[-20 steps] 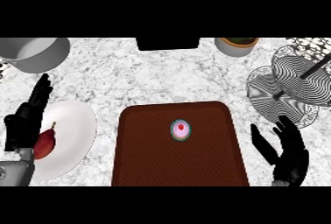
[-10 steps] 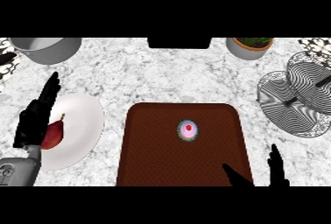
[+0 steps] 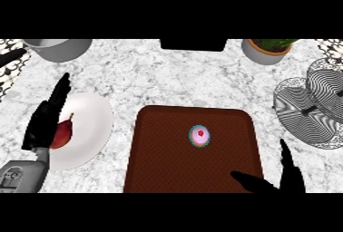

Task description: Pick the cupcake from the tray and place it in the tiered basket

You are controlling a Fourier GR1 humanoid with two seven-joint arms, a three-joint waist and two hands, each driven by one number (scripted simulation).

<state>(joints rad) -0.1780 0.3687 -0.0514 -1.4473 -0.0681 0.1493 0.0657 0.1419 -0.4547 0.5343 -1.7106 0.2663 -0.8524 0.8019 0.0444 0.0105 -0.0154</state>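
Observation:
A small cupcake [image 3: 199, 136] with pink icing and a teal wrapper stands near the middle of the brown tray [image 3: 167, 158]. The black-and-white wire tiered basket [image 3: 315, 108] is at the right edge of the counter. My right hand [image 3: 285, 179] comes in at the bottom right, fingers straight and thumb spread over the tray's near right corner, below and right of the cupcake and apart from it. Over the white plate's left edge rests my left hand [image 3: 47, 118], open with fingers pointing up.
A white plate [image 3: 90, 122] with a red pear-like fruit [image 3: 64, 133] lies left of the tray. A grey pot [image 3: 60, 47] stands at the back left and a potted plant [image 3: 268, 50] at the back right. A dark object [image 3: 191, 44] sits at the back centre.
The view has shifted, so the tray and basket sit further right and lower. My right hand dropped toward the bottom edge and now reaches over the tray's near right corner.

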